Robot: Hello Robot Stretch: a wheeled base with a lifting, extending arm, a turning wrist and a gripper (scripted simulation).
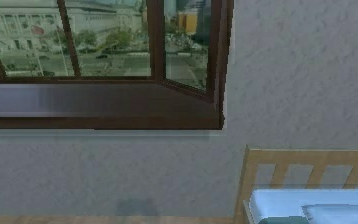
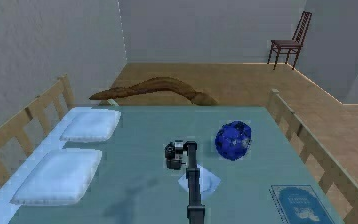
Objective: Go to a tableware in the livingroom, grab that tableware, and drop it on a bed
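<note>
Gripper (image 2: 175, 152) seen against bed (image 2: 137, 130); whether anything held: not determinable. Blue blob (image 2: 232, 140) lying on bed nearby, form unclear. Book (image 2: 302, 203) cut off at lower edge.

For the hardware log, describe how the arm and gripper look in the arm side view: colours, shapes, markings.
The arm is a dark, almost black square-section bar, straight with thicker collars at the joints, with no cables to be seen on it. At its far end sits the gripper, a compact dark body with a few lighter grey touches. Whether there are any marker patches on the arm or gripper can't be made out at this size.
</note>
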